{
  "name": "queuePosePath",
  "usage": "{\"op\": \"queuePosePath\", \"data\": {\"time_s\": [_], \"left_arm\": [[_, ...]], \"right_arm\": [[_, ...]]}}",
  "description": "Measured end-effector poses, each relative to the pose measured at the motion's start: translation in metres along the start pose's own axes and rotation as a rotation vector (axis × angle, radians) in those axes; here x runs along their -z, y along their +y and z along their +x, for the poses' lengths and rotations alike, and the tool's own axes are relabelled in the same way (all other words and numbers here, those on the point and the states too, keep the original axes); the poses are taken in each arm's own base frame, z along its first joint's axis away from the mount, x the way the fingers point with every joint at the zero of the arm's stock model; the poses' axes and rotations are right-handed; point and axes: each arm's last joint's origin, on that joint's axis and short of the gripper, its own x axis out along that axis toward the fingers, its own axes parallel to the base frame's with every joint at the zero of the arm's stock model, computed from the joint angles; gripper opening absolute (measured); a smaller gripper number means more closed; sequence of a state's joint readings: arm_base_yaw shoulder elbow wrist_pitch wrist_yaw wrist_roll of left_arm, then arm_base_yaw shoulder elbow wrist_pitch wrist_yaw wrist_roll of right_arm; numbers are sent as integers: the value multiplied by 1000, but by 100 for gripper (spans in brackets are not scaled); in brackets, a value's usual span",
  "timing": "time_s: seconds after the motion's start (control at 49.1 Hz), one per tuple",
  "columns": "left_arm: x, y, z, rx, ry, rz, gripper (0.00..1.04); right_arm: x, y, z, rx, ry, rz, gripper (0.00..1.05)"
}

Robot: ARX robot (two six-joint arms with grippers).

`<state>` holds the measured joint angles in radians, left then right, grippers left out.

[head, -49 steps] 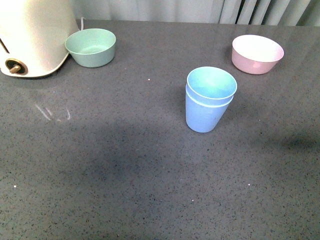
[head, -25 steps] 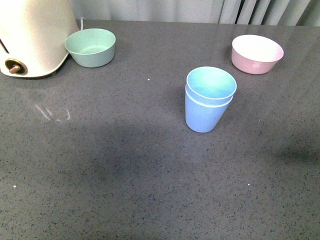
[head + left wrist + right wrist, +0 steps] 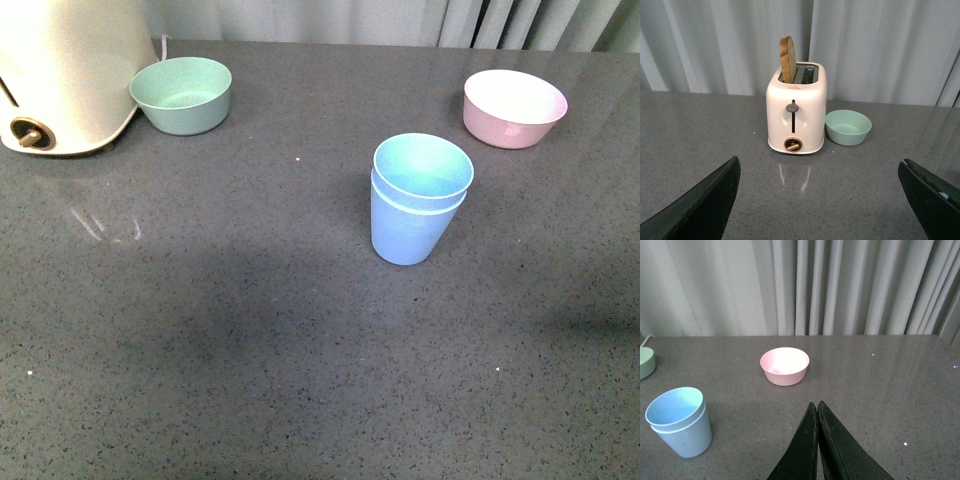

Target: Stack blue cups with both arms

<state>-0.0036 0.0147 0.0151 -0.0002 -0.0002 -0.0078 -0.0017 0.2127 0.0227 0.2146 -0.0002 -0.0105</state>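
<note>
Nothing on the worktop [image 3: 250, 350] has shifted since the earlier frames. Only the left wrist view shows the whole toaster [image 3: 796, 112], by the far-left edge beside the mint bowl [image 3: 182, 94]. Mid-worktop, the blue cups [image 3: 419, 198] stand nested, bare surface all round. Left gripper [image 3: 822, 200] is spread wide; right gripper [image 3: 818, 409] is pressed together, empty.

Two light blue tapered plastic cups [image 3: 679, 421] stood nested on the grey speckled tabletop [image 3: 880, 375]. A pink round bowl [image 3: 784, 365] sat well apart. The black right pincer [image 3: 817, 412] had its fingers pressed together, holding nothing.
</note>
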Motion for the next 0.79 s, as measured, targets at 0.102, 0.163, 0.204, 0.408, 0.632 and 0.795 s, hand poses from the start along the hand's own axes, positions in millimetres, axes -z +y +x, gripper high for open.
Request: {"op": "queuePosePath", "data": {"time_s": [0.102, 0.163, 0.204, 0.408, 0.632, 0.795], "left_arm": [[0, 0, 0, 0, 0, 0, 96], [0, 0, 0, 0, 0, 0, 96], [0, 0, 0, 0, 0, 0, 96], [0, 0, 0, 0, 0, 0, 96], [0, 0, 0, 0, 0, 0, 96], [0, 0, 0, 0, 0, 0, 96]], "right_arm": [[0, 0, -1, 0, 1, 0, 2], [0, 0, -2, 0, 1, 0, 2], [0, 0, -4, 0, 2, 0, 2], [3, 0, -14, 0, 7, 0, 2], [3, 0, -14, 0, 5, 0, 2], [3, 0, -14, 0, 5, 0, 31]]}}
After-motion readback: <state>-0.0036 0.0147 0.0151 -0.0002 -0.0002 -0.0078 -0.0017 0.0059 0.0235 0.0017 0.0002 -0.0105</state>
